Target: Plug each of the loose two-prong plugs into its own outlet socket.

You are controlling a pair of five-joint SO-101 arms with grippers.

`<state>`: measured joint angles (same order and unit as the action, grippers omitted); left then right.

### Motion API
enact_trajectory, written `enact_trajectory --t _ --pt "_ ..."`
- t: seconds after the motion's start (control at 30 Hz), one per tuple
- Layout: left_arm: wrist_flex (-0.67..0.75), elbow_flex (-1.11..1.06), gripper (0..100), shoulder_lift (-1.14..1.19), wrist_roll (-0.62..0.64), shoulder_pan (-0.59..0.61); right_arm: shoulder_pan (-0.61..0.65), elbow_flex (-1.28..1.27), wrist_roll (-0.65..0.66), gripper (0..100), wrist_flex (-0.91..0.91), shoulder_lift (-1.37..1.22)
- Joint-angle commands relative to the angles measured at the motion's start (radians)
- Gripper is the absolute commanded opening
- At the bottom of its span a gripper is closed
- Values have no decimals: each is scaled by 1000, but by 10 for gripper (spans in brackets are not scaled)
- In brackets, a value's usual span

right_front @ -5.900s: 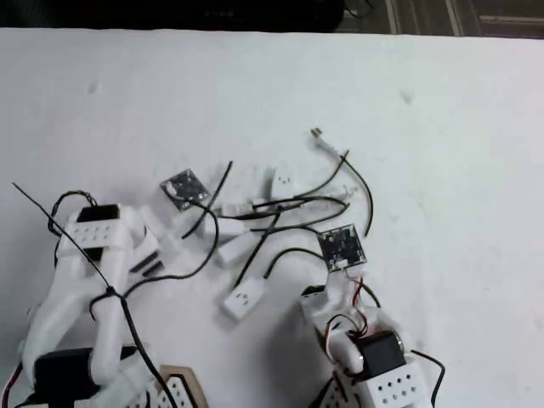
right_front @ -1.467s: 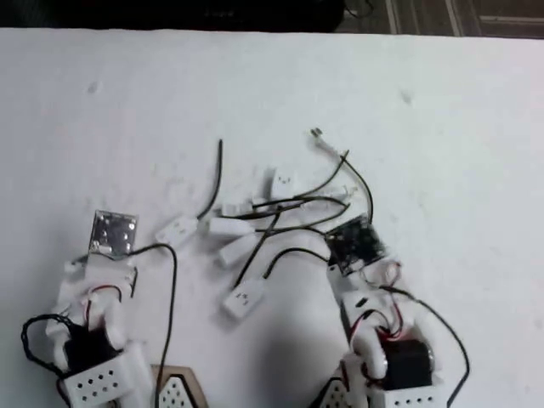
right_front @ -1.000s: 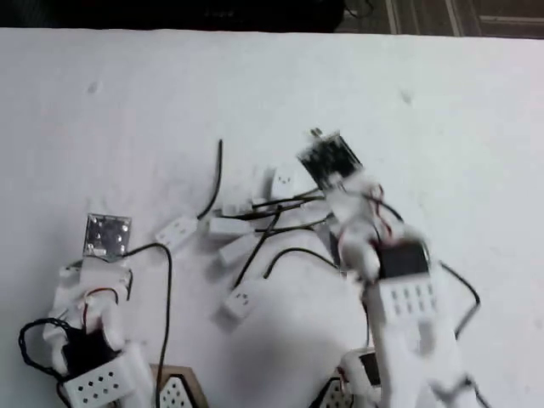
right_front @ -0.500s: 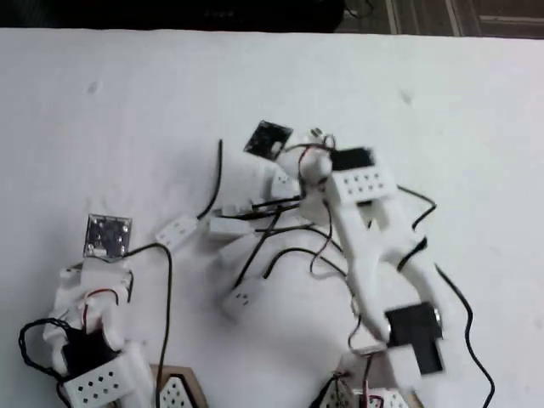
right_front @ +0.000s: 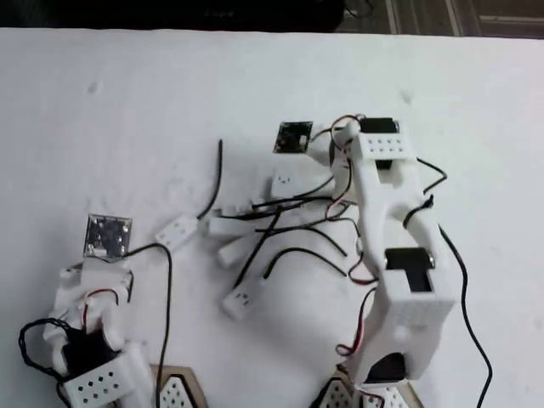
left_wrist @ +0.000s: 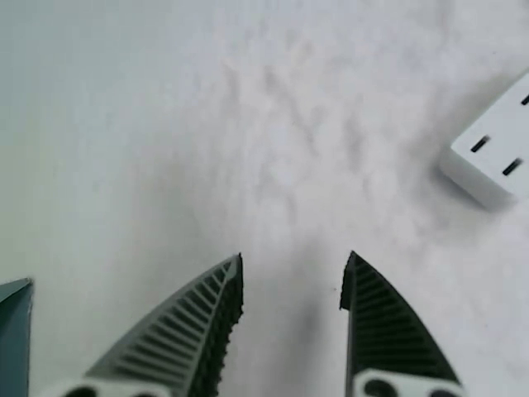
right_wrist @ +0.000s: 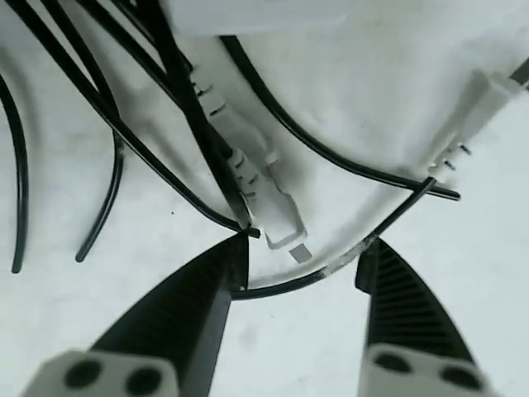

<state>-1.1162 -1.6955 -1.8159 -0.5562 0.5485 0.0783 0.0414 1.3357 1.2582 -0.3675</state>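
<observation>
White tabletop (right_front: pixel 127 93), cable tangle (right_front: pixel 285 204) at centre.

Right gripper (right_wrist: pixel 306 244): swung out from its base over the tangle within the last second and a half. Jaws wide apart, holding nothing. One two-prong plug (right_wrist: pixel 269 203) lies just ahead of their gap, prongs toward it. A grasp looks imminent.

Left gripper (left_wrist: pixel 291 260): unmoved, jaws parted, empty. Outlet socket (left_wrist: pixel 493 161) ahead, off to one side.

White worktop (left_wrist: pixel 165 124) showing a matt, faintly grainy surface, left tool (left_wrist: pixel 291 289) and right tool (right_wrist: pixel 302 265) showing ribbed dark plastic fingers (right_wrist: pixel 198 306), outlet socket (left_wrist: pixel 492 157) and plug (right_wrist: pixel 269 203) looking like smooth white plastic, black cords (right_wrist: pixel 99 107) catching slight gloss, arm shells (right_front: pixel 391 212) looking matt white plastic
</observation>
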Motion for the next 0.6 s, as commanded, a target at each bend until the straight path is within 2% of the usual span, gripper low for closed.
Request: enact_trajectory --t 0.0,0.2,0.43,0.57 --pt "-5 3 199 -8 9 7 -12 69 14 219 8 -38" --pt "-5 3 199 -8 9 7 -5 107 14 204 8 -105" --pt "-5 3 199 -8 9 7 7 112 15 15 8 -104" --pt "-5 3 199 -8 9 7 24 112 11 70 10 -104"
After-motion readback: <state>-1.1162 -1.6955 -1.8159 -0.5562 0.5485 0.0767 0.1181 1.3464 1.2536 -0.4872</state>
